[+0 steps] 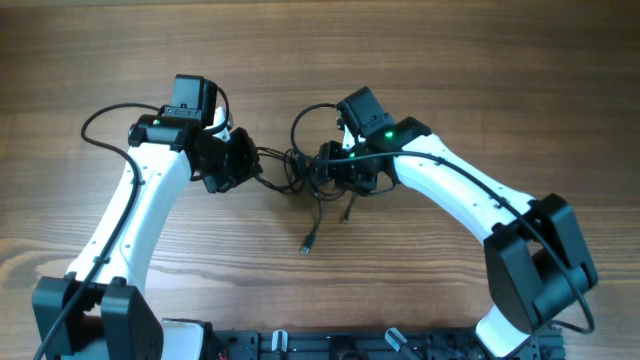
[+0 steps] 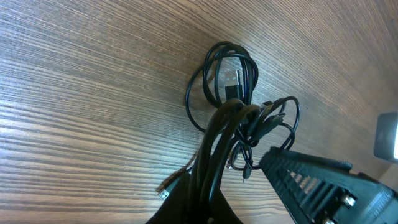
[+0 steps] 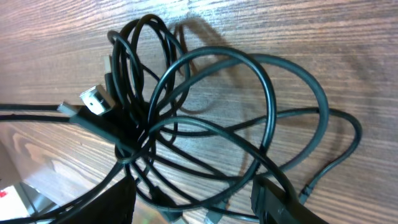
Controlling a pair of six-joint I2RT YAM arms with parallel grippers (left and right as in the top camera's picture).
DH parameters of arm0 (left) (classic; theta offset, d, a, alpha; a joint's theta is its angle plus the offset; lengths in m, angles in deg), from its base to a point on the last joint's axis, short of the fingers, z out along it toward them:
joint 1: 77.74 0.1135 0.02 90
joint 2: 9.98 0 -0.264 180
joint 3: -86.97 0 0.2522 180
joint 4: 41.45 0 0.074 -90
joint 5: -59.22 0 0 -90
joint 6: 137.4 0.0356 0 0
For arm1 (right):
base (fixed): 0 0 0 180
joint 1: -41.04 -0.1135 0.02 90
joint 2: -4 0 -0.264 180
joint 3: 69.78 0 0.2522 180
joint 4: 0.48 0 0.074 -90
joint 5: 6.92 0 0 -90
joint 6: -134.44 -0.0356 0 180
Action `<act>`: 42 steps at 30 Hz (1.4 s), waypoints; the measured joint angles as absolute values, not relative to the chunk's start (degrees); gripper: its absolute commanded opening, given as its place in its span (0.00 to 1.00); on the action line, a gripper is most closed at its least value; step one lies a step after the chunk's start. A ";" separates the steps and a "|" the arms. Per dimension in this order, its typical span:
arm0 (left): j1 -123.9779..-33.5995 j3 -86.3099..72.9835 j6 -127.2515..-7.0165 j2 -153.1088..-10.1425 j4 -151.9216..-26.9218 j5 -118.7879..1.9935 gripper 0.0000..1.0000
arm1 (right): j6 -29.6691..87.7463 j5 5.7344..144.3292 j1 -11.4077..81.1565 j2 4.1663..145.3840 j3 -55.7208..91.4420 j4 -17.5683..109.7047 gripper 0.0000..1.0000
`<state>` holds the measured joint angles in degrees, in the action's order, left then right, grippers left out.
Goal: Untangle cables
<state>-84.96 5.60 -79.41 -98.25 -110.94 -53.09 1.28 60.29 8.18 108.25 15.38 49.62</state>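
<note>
**A:** Overhead first: where are the cables (image 1: 310, 170)?

**B:** Knotted together held above the counter (image 1: 450, 60). The left gripper (image 1: 252, 162) is just left of the knot and the right gripper (image 1: 335, 165) just right of it. One plug end (image 1: 308, 246) trails nearer the arm bases.

**A:** Left wrist?

**B:** That gripper (image 2: 196, 210) is pressed together, pinching a bunch of cords below the knot (image 2: 227, 121).

**A:** Right wrist?

**B:** Its fingers (image 3: 118, 208) are spread, with the knot's loops (image 3: 267, 93) between them and a silvery plug (image 3: 93, 99) at the knot's edge
</note>
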 measured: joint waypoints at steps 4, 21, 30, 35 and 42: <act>-84.96 5.60 -79.38 -98.27 -110.92 -53.20 0.09 | 0.62 60.49 8.18 108.80 15.38 48.53 0.41; -84.96 5.60 -80.52 -98.27 -111.60 -53.65 0.08 | -0.10 54.45 8.20 108.86 15.38 45.29 0.04; -84.96 5.60 -82.38 -98.27 -111.60 -53.70 0.07 | 3.20 40.51 10.21 108.86 15.38 44.29 0.04; -84.96 5.60 -85.81 -98.27 -111.51 -53.89 0.07 | 6.50 35.07 10.27 108.86 15.38 46.34 0.05; -84.96 5.60 -88.54 -98.27 -111.53 -54.48 0.07 | 10.83 39.77 10.27 108.86 15.38 57.53 0.05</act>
